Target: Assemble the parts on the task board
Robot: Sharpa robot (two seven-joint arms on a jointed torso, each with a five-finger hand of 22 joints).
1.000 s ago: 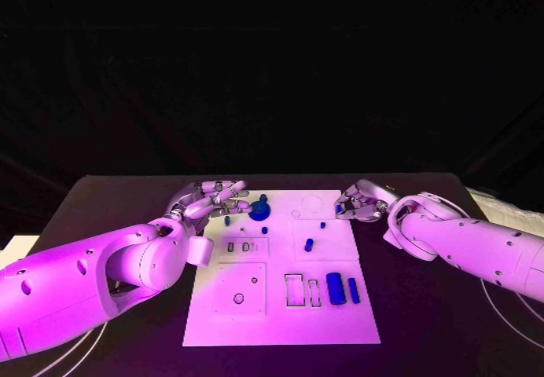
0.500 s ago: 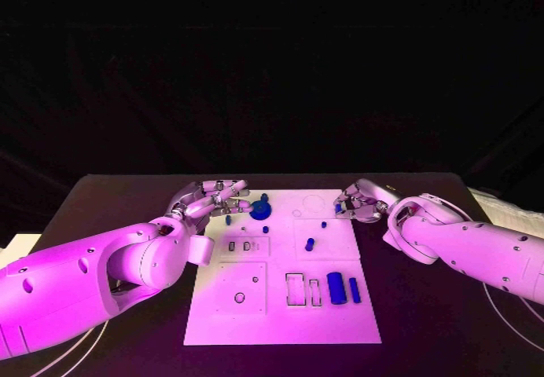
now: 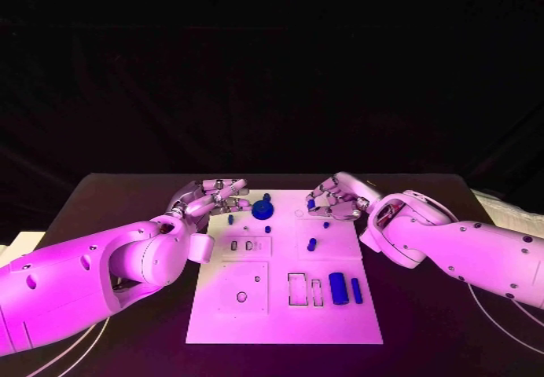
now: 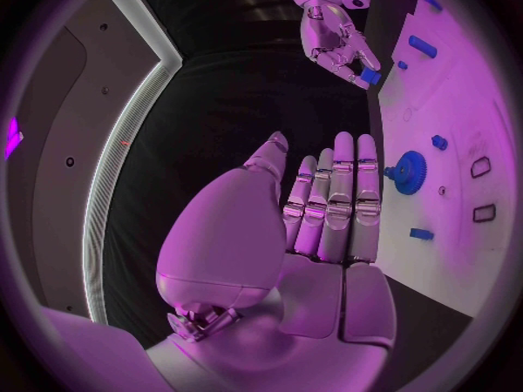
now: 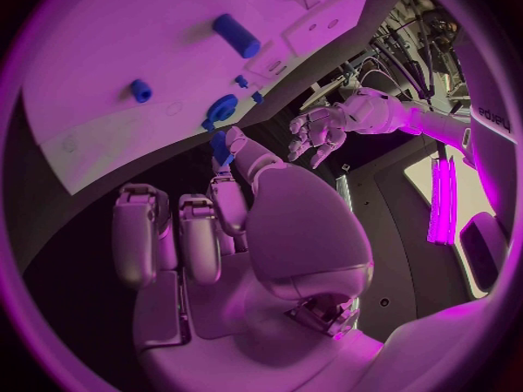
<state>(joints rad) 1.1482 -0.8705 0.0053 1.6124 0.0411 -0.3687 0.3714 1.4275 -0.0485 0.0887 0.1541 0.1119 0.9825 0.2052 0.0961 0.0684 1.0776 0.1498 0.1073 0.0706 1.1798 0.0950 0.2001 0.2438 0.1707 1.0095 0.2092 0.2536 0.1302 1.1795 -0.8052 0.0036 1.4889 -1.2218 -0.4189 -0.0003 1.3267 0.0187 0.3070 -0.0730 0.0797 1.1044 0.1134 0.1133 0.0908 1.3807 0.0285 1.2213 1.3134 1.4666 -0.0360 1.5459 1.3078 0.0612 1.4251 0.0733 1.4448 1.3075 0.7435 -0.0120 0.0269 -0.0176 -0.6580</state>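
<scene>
Right hand (image 3: pixel 336 198) is pinching a small blue peg-shaped part (image 3: pixel 312 204) over the far end of the white task board (image 3: pixel 284 314). Left hand (image 3: pixel 211 198) holds nothing, fingers straight and loosely apart, with the blue gear-shaped part (image 3: pixel 262 210) just beside its fingertips.
</scene>
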